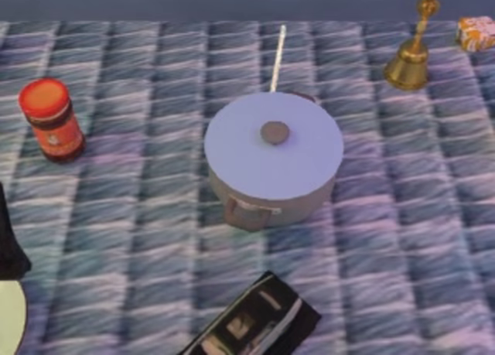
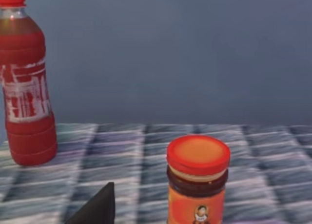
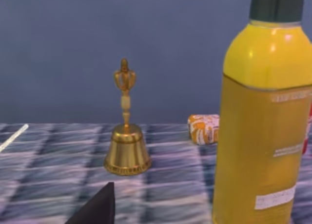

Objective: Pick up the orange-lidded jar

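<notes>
Left gripper (image 1: 9, 250) at table's left edge, finger state cannot be told, orange-lidded jar (image 1: 52, 121) upright at far left, label with small pale figure, no readable writing, lidded pot (image 1: 272, 158) centre, brass bell (image 1: 410, 55) and small orange-white box (image 1: 475, 32) far right, right arm unseen from above.

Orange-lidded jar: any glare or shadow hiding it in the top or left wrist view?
Top view: the orange-lidded jar is evenly lit, unshadowed, lid and label clear. Left wrist view: lid crisp, no glare, though the frame edge crops its lower label.
</notes>
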Controlling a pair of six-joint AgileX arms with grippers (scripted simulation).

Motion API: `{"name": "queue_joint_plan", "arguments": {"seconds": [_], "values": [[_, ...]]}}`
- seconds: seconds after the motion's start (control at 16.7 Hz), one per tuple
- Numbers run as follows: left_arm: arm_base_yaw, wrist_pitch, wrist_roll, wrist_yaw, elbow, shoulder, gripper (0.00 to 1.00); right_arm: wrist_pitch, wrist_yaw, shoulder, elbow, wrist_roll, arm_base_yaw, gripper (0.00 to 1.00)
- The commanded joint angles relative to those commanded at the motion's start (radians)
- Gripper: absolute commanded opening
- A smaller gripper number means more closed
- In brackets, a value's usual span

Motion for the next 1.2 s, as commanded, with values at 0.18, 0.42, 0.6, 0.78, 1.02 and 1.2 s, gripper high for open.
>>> {"name": "queue_joint_plan", "arguments": {"seconds": [0.18,0.42,0.6,0.78,1.02,1.2], "values": [[0.0,-0.005,0.002,0.0,0.006,0.009,1.0,0.0,0.0,0.0,0.0,0.0,0.0,1.0],[-0.002,-0.085,0.035,0.009,0.103,0.136,1.0,0.0,0.0,0.0,0.0,0.0,0.0,1.0],[-0.008,-0.196,0.082,0.022,0.246,0.312,1.0,0.0,0.0,0.0,0.0,0.0,0.0,1.0],[-0.016,-0.336,0.143,0.038,0.444,0.533,1.0,0.0,0.0,0.0,0.0,0.0,0.0,1.0],[-0.025,-0.544,0.24,0.054,0.775,0.869,1.0,0.0,0.0,0.0,0.0,0.0,0.0,1.0],[-0.028,-0.705,0.319,0.059,1.055,1.136,1.0,0.0,0.0,0.0,0.0,0.0,0.0,1.0]]}}
